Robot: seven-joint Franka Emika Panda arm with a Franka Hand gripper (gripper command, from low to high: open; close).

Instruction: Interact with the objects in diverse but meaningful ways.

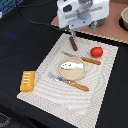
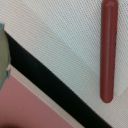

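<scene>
On black table [image 1: 15, 45], woven placemat [image 1: 45, 95] under toys, gripper [image 1: 73, 35] open, near sausage stick [image 1: 73, 44]

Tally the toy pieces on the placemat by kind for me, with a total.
Food pieces: 4 (tomato, bread block, sausage stick, white fish piece)
Cutlery: 2 (knife, fork)
Plates: 1 (tan plate, under the fish)
Total: 7

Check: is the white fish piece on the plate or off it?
On it. The white fish piece lies flat within the tan plate's rim in the exterior view.
</scene>
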